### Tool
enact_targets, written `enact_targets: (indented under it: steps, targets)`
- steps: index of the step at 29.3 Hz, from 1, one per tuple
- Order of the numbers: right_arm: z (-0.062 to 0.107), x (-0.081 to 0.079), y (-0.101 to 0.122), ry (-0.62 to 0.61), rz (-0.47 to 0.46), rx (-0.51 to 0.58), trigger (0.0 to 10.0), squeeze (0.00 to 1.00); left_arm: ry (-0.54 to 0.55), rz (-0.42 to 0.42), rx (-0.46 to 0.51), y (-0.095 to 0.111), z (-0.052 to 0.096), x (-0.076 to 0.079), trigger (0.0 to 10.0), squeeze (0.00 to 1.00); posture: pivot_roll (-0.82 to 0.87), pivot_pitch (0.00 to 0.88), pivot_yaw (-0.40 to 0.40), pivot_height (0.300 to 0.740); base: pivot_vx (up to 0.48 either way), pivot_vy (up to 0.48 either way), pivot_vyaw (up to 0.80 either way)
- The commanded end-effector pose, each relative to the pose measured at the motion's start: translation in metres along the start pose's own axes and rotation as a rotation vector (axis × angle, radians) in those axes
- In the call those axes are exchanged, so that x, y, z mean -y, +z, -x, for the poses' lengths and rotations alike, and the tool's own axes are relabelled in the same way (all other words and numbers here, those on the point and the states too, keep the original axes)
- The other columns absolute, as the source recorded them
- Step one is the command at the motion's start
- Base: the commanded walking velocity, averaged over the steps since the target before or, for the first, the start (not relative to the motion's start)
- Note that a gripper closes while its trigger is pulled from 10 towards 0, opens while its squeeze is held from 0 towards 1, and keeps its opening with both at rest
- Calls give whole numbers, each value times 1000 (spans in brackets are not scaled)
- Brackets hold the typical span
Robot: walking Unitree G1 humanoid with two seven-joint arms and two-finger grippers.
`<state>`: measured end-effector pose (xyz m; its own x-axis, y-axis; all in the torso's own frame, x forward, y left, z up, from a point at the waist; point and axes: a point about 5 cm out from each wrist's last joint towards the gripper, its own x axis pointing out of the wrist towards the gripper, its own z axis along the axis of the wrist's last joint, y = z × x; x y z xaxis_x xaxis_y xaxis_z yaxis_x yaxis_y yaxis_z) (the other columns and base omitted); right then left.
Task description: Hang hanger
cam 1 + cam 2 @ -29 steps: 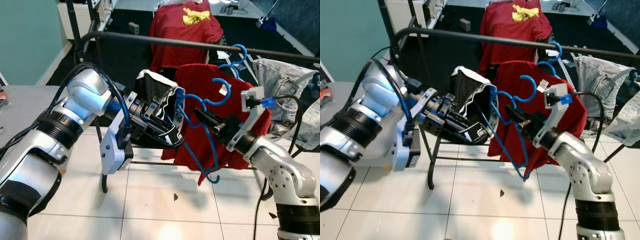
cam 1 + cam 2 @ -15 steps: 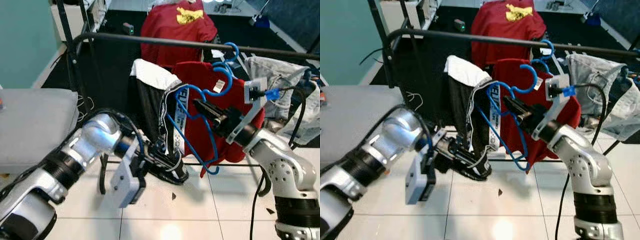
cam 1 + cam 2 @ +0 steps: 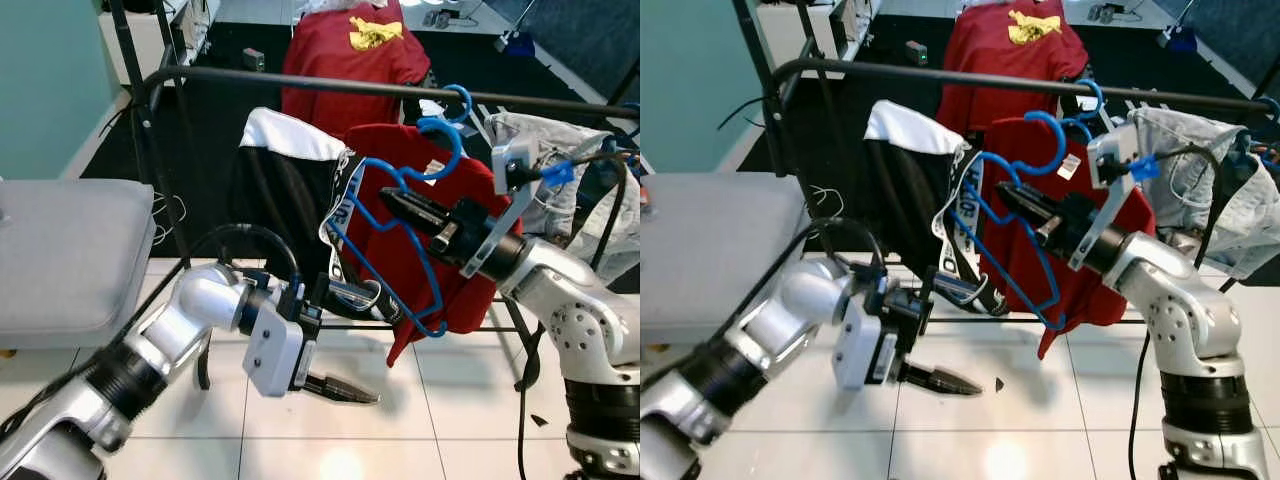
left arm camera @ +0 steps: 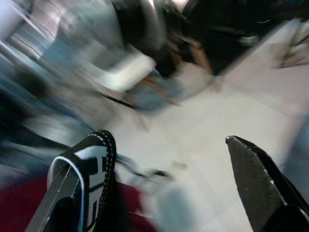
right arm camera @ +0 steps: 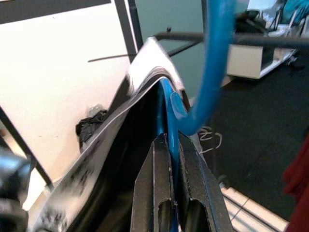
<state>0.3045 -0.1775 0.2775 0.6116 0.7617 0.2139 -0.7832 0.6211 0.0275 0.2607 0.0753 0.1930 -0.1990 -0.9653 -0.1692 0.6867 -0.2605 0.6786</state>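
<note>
My right gripper (image 3: 388, 200) is shut on a blue hanger (image 3: 452, 150), seen pinched between its fingers in the right wrist view (image 5: 170, 145). The hanger carries black shorts with a white waistband (image 3: 285, 180). Its hook sits just below the black rail (image 3: 300, 82), close to other blue hooks. My left gripper (image 3: 358, 345) is open low under the shorts, above the tiled floor. In the left wrist view (image 4: 164, 159) a black-and-white band of the shorts (image 4: 94, 164) lies against one finger.
A red shirt (image 3: 470, 300) and pale jeans (image 3: 560, 150) hang on the rail to the right. Another red shirt with a yellow cloth on it hangs behind. A grey padded surface (image 3: 70, 250) is on the left.
My left gripper has let go of the shorts, opened and moved lower. My right gripper has lifted the hanger nearer the rail. The camera has shifted.
</note>
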Motion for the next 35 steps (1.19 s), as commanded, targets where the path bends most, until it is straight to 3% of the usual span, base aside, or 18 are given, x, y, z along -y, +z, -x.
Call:
enact_targets:
  steps: [1, 3, 4, 5, 6, 7, 14, 22, 23, 24, 25, 27, 28, 30, 32, 33, 34, 35]
  targets:
    - [3, 2, 7, 4, 16, 36, 10000, 0, -58, 39, -43, -2, 4, 7, 10000, 1000, 5, 163, -43, 740, 0, 0, 0]
    - [6, -1, 10, 35, 19, 38, 10000, 0, -68, 182, -77, -4, 17, 16, 10000, 1000, 5, 166, -40, 740, 0, 0, 0]
    - [6, -1, 10, 35, 19, 38, 10000, 0, -68, 182, -77, -4, 17, 16, 10000, 1000, 5, 166, -40, 740, 0, 0, 0]
    - [9, -2, 11, 49, 19, 37, 10000, 0, -73, 261, -88, -2, 26, 19, 10000, 1000, 5, 166, -40, 740, 0, 0, 0]
    - [9, -2, 11, 49, 19, 37, 10000, 0, -73, 261, -88, -2, 26, 19, 10000, 1000, 5, 166, -40, 740, 0, 0, 0]
    - [14, -1, 11, 58, 19, 35, 10000, 0, -72, 329, -93, 2, 34, 23, 10000, 1000, 8, 172, -40, 740, 0, 0, 0]
    - [26, -1, 17, 94, 1, 51, 10000, 0, 47, 393, -42, 15, 43, 19, 10000, 1000, 12, 177, -42, 740, 0, 0, 0]
    - [29, 2, 18, 85, -1, 58, 10000, 0, 66, 421, -29, 21, 41, 21, 10000, 1000, 14, 179, -42, 740, 0, 0, 0]
    - [28, 4, 18, 71, -6, 72, 10000, 0, 103, 415, -36, 17, 26, 25, 10000, 0, 17, 182, -43, 740, 0, 0, 0]
    - [25, 3, 17, 67, -14, 85, 10000, 0, 161, 411, -31, 14, 13, 24, 10000, 0, 21, 182, -42, 740, 0, 0, 0]
    - [25, 3, 17, 67, -14, 85, 10000, 0, 161, 411, -31, 14, 13, 24, 10000, 0, 21, 182, -42, 740, 0, 0, 0]
    - [21, 2, 14, 66, -25, 91, 10000, 0, 374, 396, 100, 19, 2, 5, 10000, 0, 20, 182, -42, 740, 0, 0, 0]
    - [21, 2, 14, 66, -25, 91, 10000, 0, 374, 396, 100, 19, 2, 5, 10000, 0, 20, 182, -42, 740, 0, 0, 0]
    - [19, 1, 10, 66, -30, 77, 10000, 0, 503, 392, 240, 30, 6, -12, 10000, 0, 19, 182, -42, 740, 0, 0, 0]
    - [18, 1, 6, 57, -27, 54, 10000, 0, 535, 379, 302, 37, 10, -18, 10000, 0, 19, 182, -42, 740, 0, 0, 0]
    - [16, 2, 1, 47, -25, 23, 10000, 0, 580, 314, 322, 43, 14, -28, 10000, 0, 19, 182, -42, 740, 0, 0, 0]
    - [16, 2, 1, 47, -25, 23, 10000, 0, 580, 314, 322, 43, 14, -28, 10000, 0, 19, 182, -42, 740, 0, 0, 0]
    - [13, 2, -7, 36, -29, -26, 10000, 0, 612, 152, 255, 49, 17, -41, 10000, 0, 19, 180, -48, 740, 0, 0, 0]
